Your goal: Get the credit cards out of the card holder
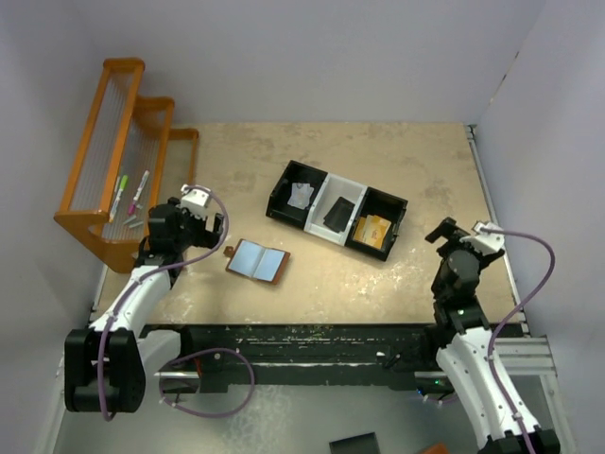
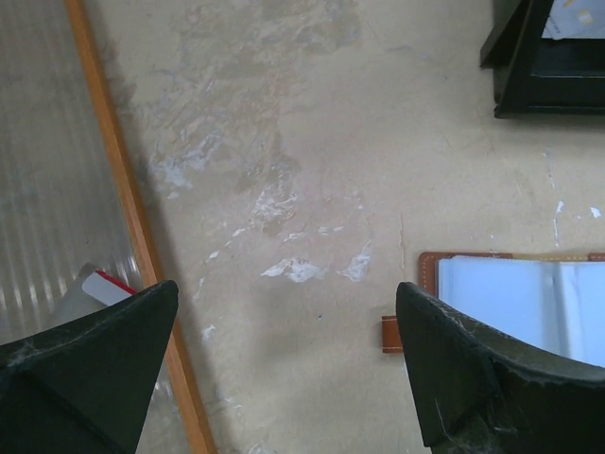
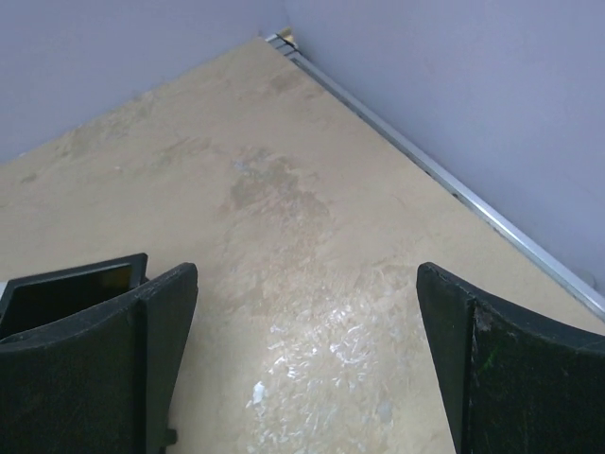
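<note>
The brown card holder (image 1: 258, 261) lies open on the table, pale blue-grey lining up, snap tab to its left. It also shows in the left wrist view (image 2: 529, 301). No card shows in it. A black credit card (image 1: 337, 216) lies in the middle compartment of the black-and-white tray (image 1: 279, 196), and a gold-orange card (image 1: 373, 231) in its right compartment. My left gripper (image 1: 216, 230) (image 2: 286, 293) is open and empty, just left of the holder's tab. My right gripper (image 1: 442, 233) (image 3: 307, 274) is open and empty, right of the tray.
A white paper scrap (image 1: 302, 196) lies in the tray's left compartment. An orange rack (image 1: 123, 161) with pens stands at the left, its edge (image 2: 123, 208) close beside my left finger. Walls bound the right and far sides.
</note>
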Robot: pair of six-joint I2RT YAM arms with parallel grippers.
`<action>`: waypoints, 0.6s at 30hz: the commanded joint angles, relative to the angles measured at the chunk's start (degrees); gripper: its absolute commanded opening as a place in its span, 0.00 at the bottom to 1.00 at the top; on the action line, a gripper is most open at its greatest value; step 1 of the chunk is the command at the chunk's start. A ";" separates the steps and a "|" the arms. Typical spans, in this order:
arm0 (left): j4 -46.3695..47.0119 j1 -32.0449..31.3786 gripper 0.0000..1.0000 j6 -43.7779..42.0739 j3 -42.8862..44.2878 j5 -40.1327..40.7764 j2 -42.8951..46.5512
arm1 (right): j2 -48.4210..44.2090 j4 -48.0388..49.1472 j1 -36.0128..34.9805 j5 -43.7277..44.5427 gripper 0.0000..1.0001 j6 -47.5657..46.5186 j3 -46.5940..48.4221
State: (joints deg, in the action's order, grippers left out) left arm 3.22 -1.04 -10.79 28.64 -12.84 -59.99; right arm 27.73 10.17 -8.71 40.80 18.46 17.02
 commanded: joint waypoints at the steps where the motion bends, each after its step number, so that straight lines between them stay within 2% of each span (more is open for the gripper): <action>1: 12.58 1.69 0.99 3.93 -1.47 -0.12 -1.98 | -4.74 23.59 0.10 -5.40 1.00 -11.04 -8.70; 3: 12.37 2.91 0.99 5.65 -0.42 -0.23 -3.54 | -3.46 26.90 0.10 -4.44 1.00 -9.51 -11.28; 5: 12.17 4.18 0.99 6.71 -0.16 -1.75 -4.23 | -1.76 28.64 0.06 2.91 1.00 -7.73 -11.02; 6: 12.26 4.47 0.99 6.78 -0.23 -2.38 -4.15 | -1.82 26.23 0.02 3.81 1.00 -7.28 -9.42; 9: 12.42 5.51 0.99 7.06 -0.73 -3.04 -3.38 | -2.43 11.94 0.03 -2.97 1.00 -11.50 -1.08; 12: 11.55 6.00 0.99 7.25 -0.88 -4.20 -2.65 | -2.76 1.61 0.02 -3.41 1.00 -6.84 1.81; 16: 7.32 7.63 0.99 7.53 -1.24 -6.61 0.10 | -6.48 0.88 0.01 -5.96 1.00 -6.82 -1.73; 18: 8.73 9.30 0.99 7.77 -3.16 -8.52 3.68 | -9.12 3.77 0.02 -10.12 1.00 -11.68 -4.38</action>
State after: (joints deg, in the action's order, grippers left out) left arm 10.09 5.67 -4.49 27.05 -16.88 -61.98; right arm 22.06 14.66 -8.67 36.45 11.00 16.12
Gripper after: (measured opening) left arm 0.992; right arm 0.997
